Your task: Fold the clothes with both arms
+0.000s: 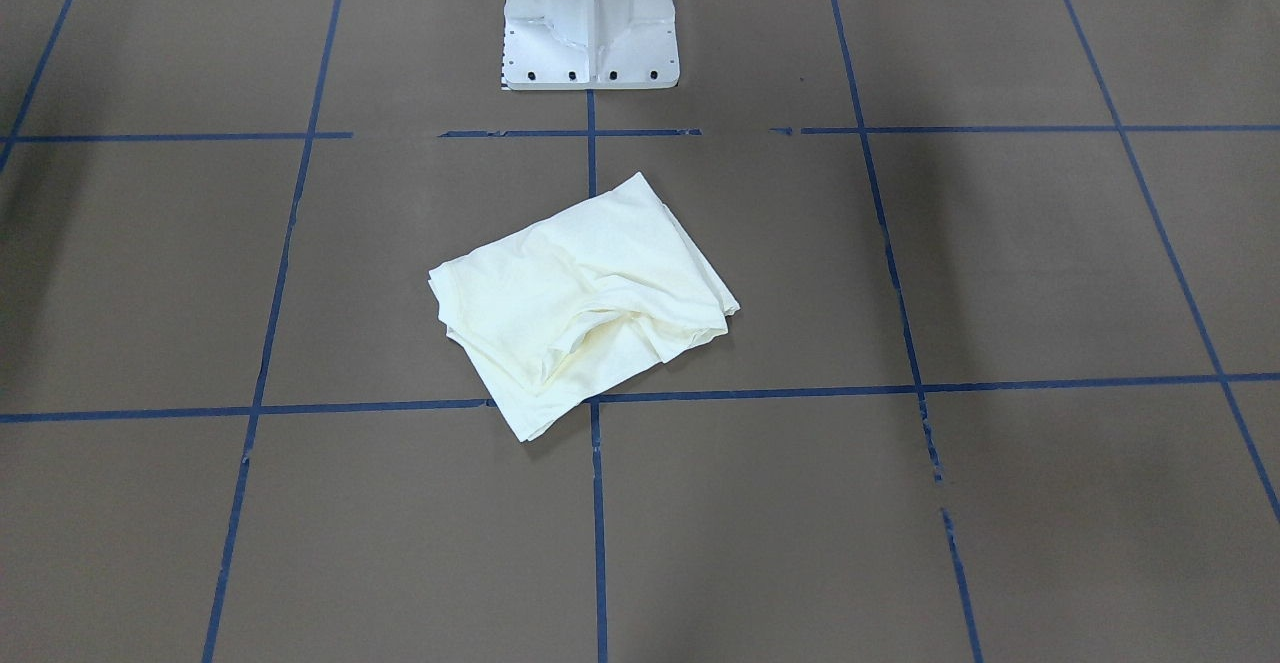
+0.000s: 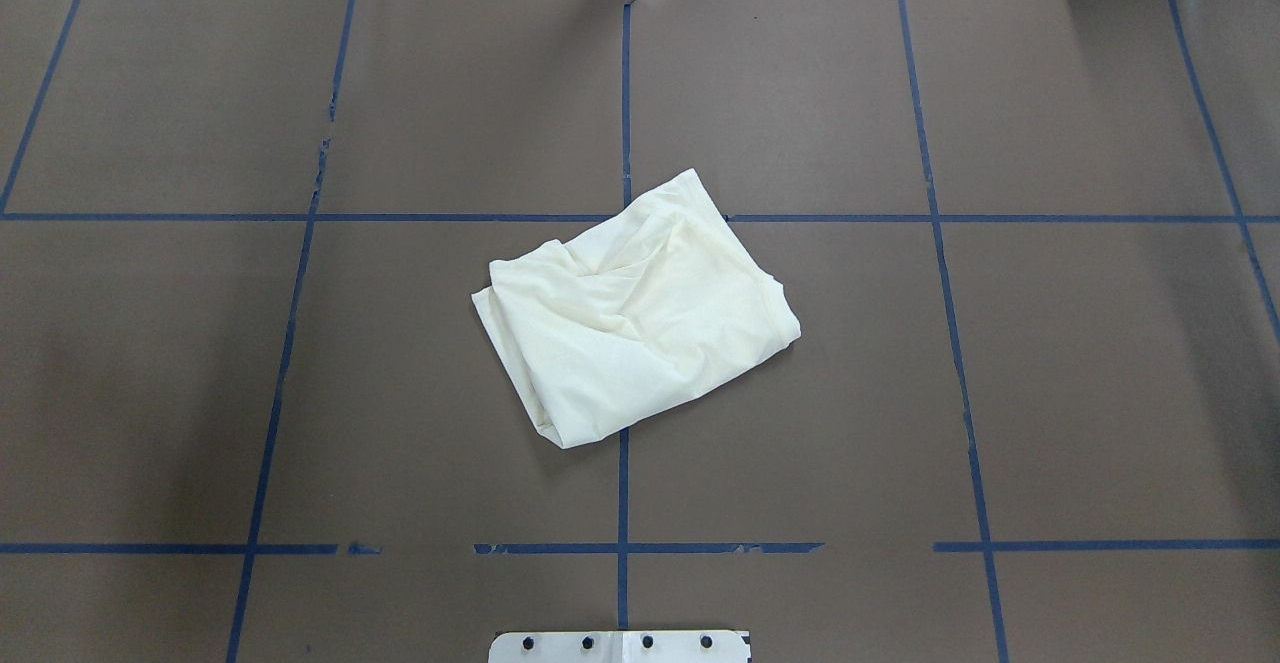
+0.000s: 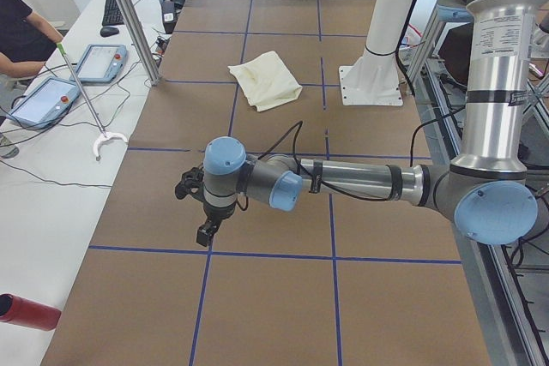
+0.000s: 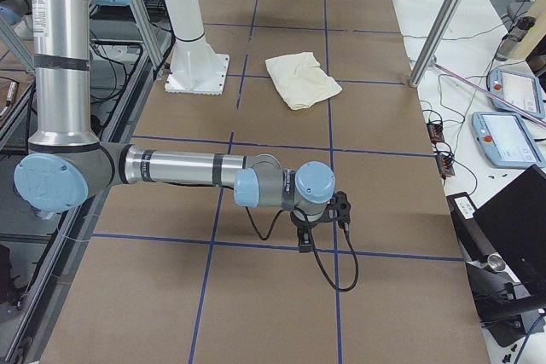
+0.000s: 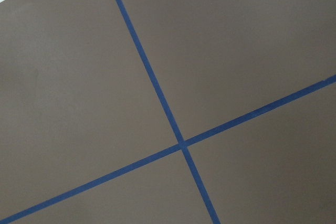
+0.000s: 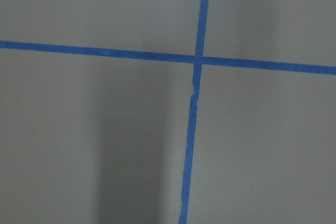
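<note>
Cream shirt (image 2: 635,313) lies loosely folded mid-table (image 2: 1050,393); left gripper (image 3: 206,231) and right gripper (image 4: 305,240) hang near opposite ends, empty, opening impossible to tell; a pinch risks catching several slack layers.

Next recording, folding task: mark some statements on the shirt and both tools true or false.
The shirt lies bundled on the table. True.
Its cat print faces up. False: only plain cream fabric shows.
The left tool grips the shirt. False: it hangs far from it, over the table.
The shirt overlaps blue tape. True.
The right tool touches the shirt. False: it too is far off.
The overhead view shows no tool. True.
</note>
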### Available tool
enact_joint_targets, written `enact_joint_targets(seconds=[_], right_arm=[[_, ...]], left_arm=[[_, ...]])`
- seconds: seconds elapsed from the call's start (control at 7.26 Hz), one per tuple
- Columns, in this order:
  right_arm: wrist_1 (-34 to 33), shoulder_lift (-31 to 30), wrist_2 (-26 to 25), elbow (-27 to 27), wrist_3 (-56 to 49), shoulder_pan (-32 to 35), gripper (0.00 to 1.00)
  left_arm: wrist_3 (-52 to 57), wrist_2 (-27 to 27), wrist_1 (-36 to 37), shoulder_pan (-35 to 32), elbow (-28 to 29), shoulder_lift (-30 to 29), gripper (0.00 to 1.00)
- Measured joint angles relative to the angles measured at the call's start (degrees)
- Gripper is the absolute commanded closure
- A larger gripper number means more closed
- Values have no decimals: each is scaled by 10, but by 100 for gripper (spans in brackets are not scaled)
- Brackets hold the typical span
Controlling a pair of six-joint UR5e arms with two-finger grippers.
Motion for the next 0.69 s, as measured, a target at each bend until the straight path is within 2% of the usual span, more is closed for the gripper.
enact_joint_targets(seconds=[0.28,0.69], right_arm=[[1,-5,0,11,0,1,0],[0,-7,0,10,0,24,0]], left_arm=[[-2,-6,51,0,-4,4,0],[-4,-67,93,-3,-22,16,0]])
